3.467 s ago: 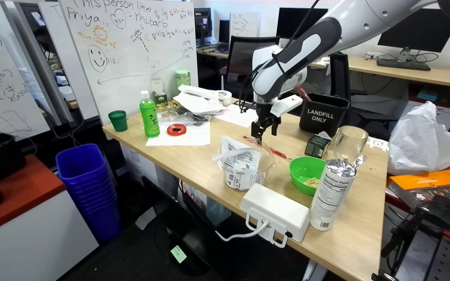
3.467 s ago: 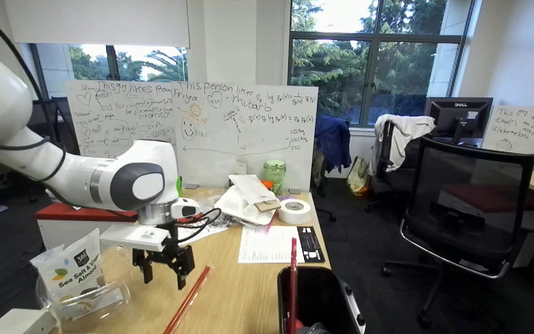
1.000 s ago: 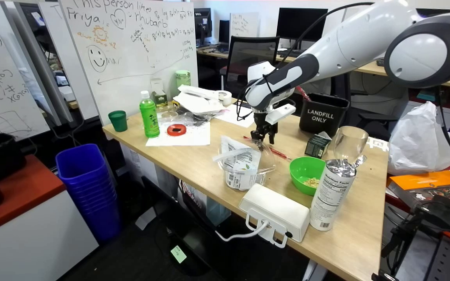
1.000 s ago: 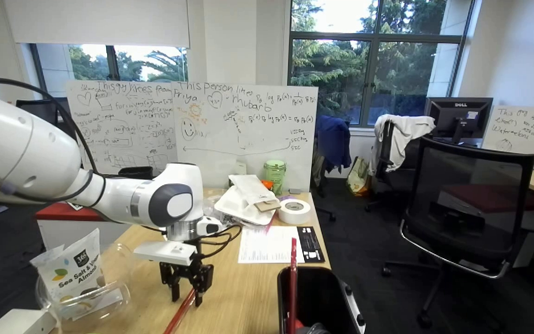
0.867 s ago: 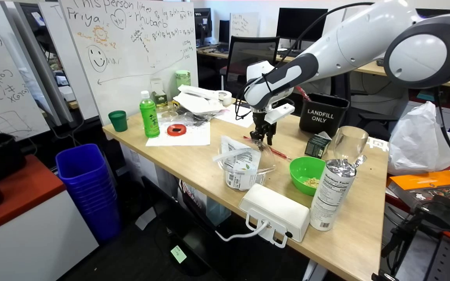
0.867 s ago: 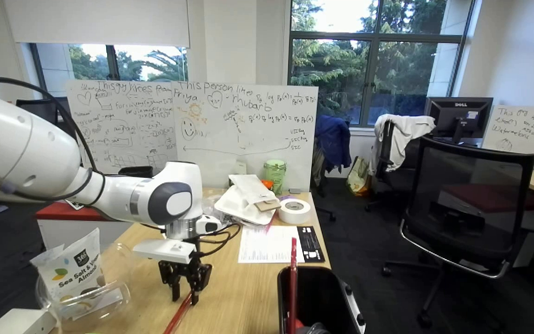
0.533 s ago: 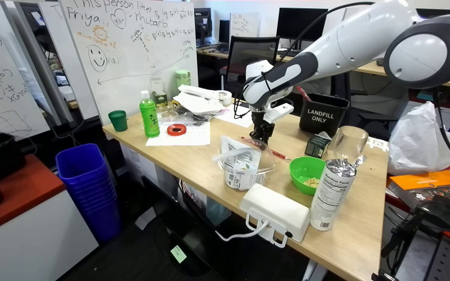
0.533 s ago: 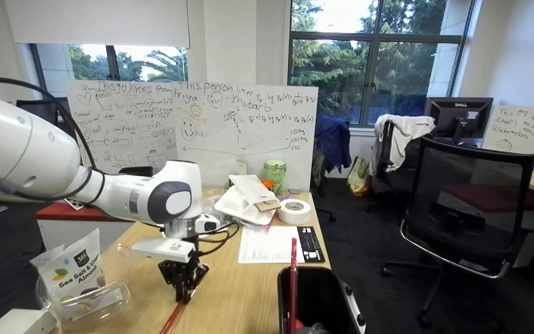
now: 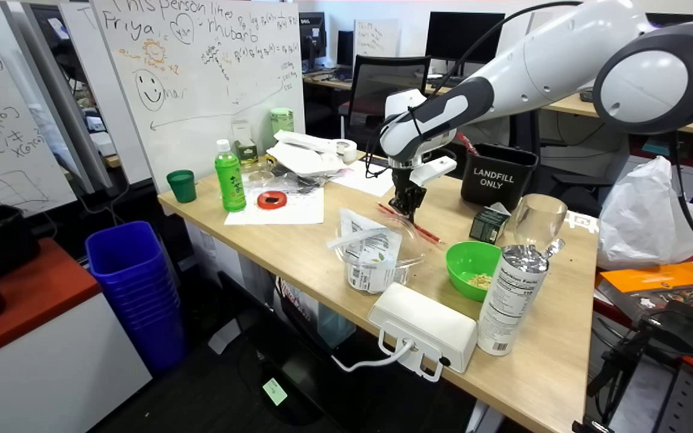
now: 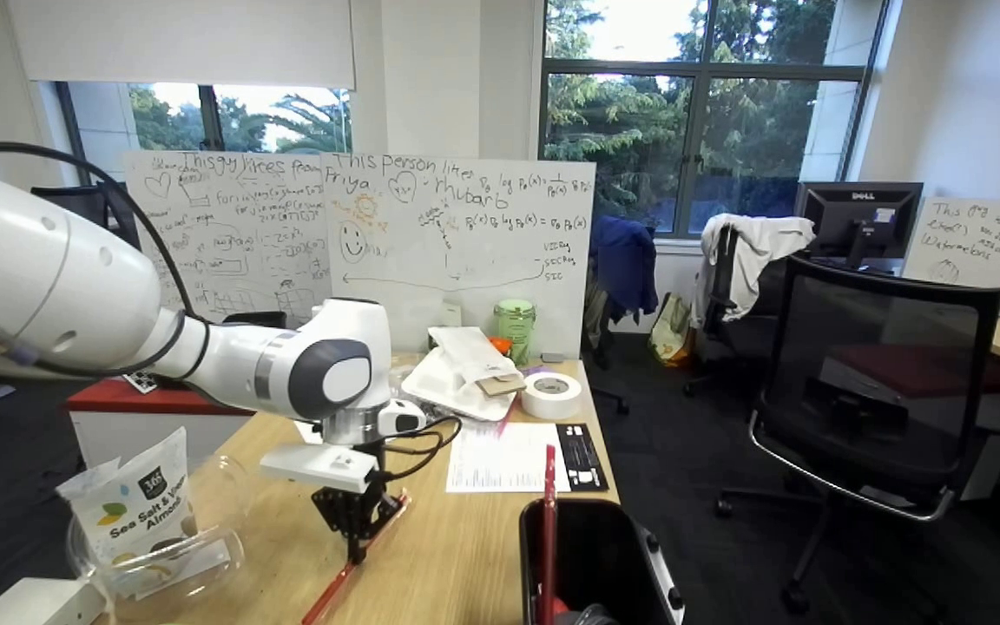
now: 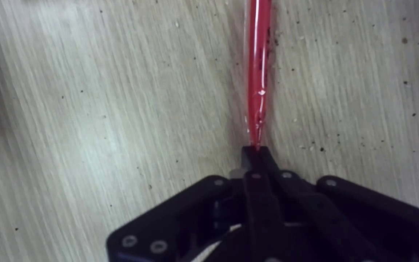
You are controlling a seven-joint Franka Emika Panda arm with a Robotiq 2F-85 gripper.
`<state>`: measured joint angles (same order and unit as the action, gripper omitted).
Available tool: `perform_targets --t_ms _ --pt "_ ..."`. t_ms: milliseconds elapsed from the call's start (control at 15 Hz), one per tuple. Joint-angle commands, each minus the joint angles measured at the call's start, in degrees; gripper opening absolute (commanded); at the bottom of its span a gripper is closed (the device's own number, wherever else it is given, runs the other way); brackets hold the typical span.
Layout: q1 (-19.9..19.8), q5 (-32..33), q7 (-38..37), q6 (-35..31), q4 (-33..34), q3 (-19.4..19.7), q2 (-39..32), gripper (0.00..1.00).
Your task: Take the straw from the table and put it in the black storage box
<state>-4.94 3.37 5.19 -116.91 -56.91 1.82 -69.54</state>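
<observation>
Plastic-wrapped red straw [image 11: 258,65] is being pinched by black jaws near a black rectangular box [image 9: 497,179] reading "LANDFILL ONLY"; the straw is still touching the light-wood counter [image 9: 298,246].

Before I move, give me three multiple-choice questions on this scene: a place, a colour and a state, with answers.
1. The snack bag stands in: A green bowl; B clear tub; C black storage box.
2. What colour is the straw at the gripper? A red; B blue; C yellow.
3. The gripper is: A open; B shut on the green cup; C shut on the straw.

1 B: both exterior views show it inside.
2 A: every view shows red.
3 C: wrist view shows jaws pinching the straw.
</observation>
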Motion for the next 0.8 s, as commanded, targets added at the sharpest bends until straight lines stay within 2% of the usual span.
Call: perform_targets --t_ms 0,400,733 --pt "-2.0 -2.3 1.2 -2.6 -2.1 -1.6 2.3 0.00" --pt "-4.4 -5.1 1.4 -11.0 -7.2 -2.9 8.0 0.00" --pt "-5.6 -5.2 4.5 -24.1 -18.7 -2.7 16.9 0.00"
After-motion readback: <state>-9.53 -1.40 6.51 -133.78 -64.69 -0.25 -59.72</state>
